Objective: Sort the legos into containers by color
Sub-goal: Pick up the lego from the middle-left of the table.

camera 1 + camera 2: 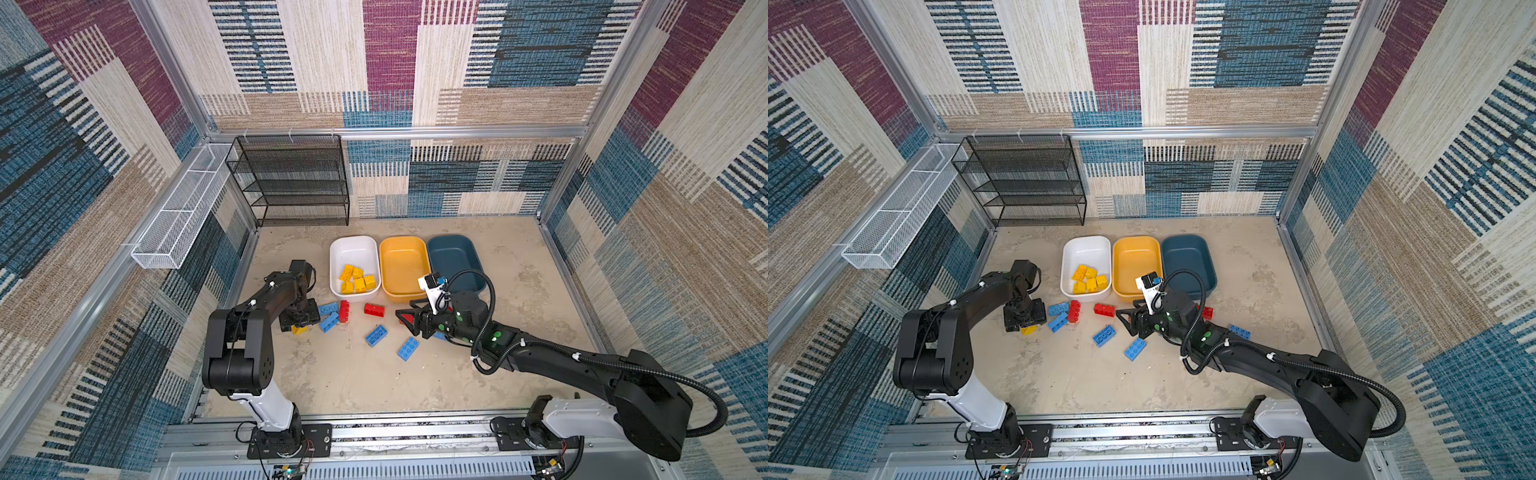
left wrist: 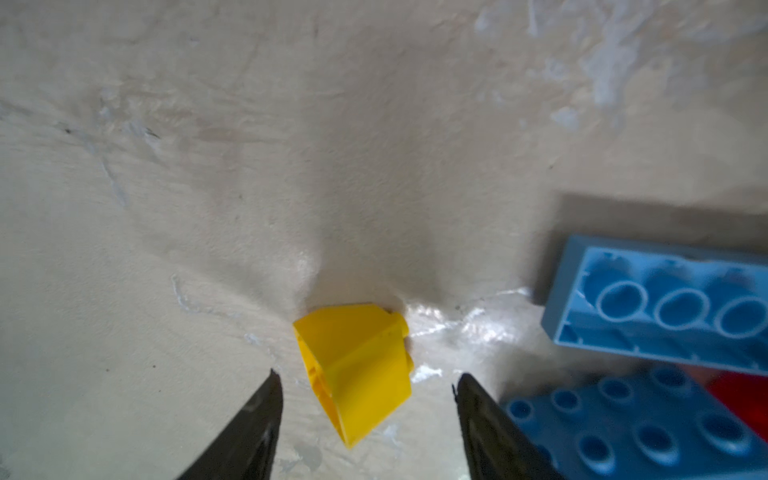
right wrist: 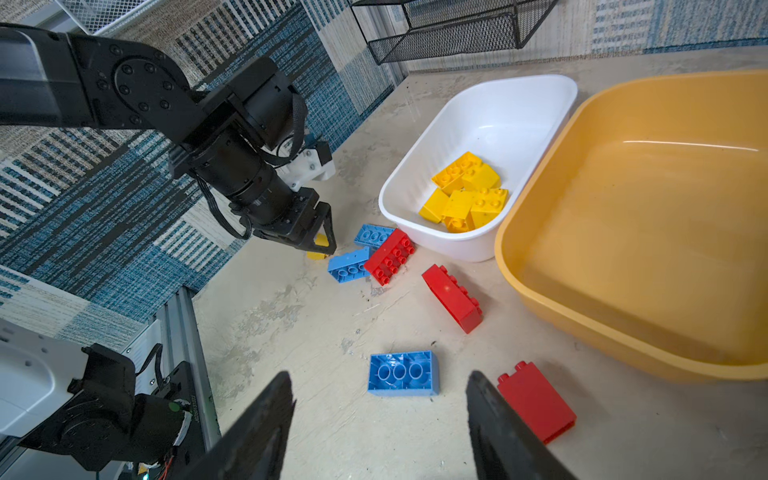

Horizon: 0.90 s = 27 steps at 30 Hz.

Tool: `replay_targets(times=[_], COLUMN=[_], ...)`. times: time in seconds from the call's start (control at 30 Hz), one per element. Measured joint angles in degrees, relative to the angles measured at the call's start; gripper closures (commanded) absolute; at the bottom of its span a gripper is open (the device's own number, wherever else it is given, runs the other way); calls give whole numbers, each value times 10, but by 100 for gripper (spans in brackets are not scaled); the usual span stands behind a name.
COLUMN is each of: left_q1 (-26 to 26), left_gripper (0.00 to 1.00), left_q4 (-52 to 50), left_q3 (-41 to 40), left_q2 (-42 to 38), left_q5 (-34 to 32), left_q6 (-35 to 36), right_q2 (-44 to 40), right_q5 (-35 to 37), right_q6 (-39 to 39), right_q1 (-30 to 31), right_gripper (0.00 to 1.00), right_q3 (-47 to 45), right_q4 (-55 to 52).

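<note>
A small yellow lego (image 2: pixel 357 370) lies on the table between the fingers of my left gripper (image 2: pixel 368 376), which is open with a gap on each side of it. In a top view the same gripper (image 1: pixel 296 326) points down over that lego (image 1: pixel 300 331). My right gripper (image 3: pixel 380 376) is open and empty, well above the table. A blue lego (image 3: pixel 403 374) lies just beyond its tips and a red lego (image 3: pixel 536 407) lies beside one finger. The white container (image 1: pixel 354 243) holds several yellow legos (image 1: pixel 357 279). The yellow-orange container (image 1: pixel 402 242) and the teal container (image 1: pixel 454 241) hold none that I can see.
Loose blue legos (image 1: pixel 329 322) (image 1: pixel 377 335) (image 1: pixel 408 348) and red legos (image 1: pixel 344 311) (image 1: pixel 374 310) are scattered in front of the containers. A black mesh rack (image 1: pixel 291 183) stands at the back left and a white wire basket (image 1: pixel 183 208) runs along the left wall.
</note>
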Motion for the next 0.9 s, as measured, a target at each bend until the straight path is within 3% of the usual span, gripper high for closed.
replay_targets(times=[0.33,0.47,0.9], left_q1=[3,2,-4], left_gripper=[43,56,58], left_q4=[-1,-1,-4], left_q3=[2,2,3], left_q2=[28,29,-37], left_q5=[2,4,18], left_q6=[1,1,2], right_q2=[12,11,8], right_q5=[-2,-2,-4], right_q6=[0,0,0], right_q1=[0,0,0], right_gripper=[33,34,35], right_q3=[0,0,-1], right_q4=[3,4,4])
